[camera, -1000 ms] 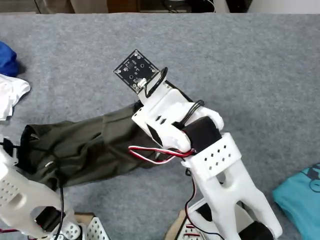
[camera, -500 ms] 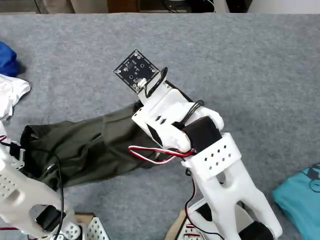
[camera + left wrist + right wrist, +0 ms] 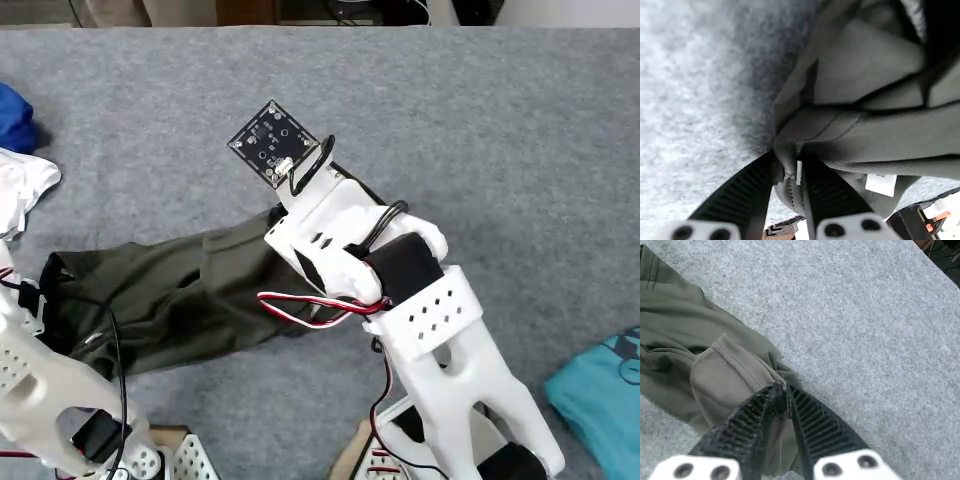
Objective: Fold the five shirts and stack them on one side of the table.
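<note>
An olive-green shirt [image 3: 170, 295] lies crumpled in a long band across the grey table, from the left edge to the middle. My left gripper [image 3: 790, 172] is shut on a fold of the olive shirt [image 3: 865, 100] at its left end, close to the table surface. My right gripper [image 3: 785, 397] is shut on the edge of the olive shirt [image 3: 720, 372] at its right end, under the white arm [image 3: 340, 240] seen from above. A white label [image 3: 880, 184] shows on the cloth near the left jaws.
A teal shirt [image 3: 600, 395] lies at the right edge. A white shirt [image 3: 22, 185] and a blue shirt [image 3: 14, 118] sit at the far left edge. The grey table [image 3: 480, 120] stretches bare behind and to the right of the arms.
The left arm has shifted slightly, pulling the shirt's left end a little; the cloth's folds there have changed. The right arm has stayed still.
</note>
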Motion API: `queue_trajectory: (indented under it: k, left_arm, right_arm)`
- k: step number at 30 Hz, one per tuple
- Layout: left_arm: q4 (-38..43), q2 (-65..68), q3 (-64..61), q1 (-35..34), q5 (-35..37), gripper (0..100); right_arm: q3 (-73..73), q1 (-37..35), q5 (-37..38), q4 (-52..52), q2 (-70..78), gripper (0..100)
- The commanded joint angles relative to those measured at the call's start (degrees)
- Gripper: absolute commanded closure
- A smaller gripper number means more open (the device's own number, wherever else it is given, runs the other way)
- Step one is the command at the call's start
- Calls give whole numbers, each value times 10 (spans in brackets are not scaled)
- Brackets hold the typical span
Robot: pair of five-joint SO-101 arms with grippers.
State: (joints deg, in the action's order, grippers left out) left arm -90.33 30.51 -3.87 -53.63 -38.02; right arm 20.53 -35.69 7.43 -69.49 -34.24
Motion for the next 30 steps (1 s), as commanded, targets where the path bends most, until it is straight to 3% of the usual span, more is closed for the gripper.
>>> queue_trajectory:
  k: [1,9,15,26,30]
  left_arm:
    - [4,-6,15,10,18,981]
    - [-2,-51,33,41,56,982]
    - [-67,-152,73,101,62,982]
    - [-103,-453,73,159,62,982]
    - [-103,-571,73,164,62,982]
  right_arm:
    - [-2,9,-20,-1,-22,994]
    - [-11,9,-25,0,-24,994]
    - [-58,11,-25,-2,-28,994]
    - [-156,15,-25,-85,-136,994]
    - [-225,60,-25,-116,-162,994]
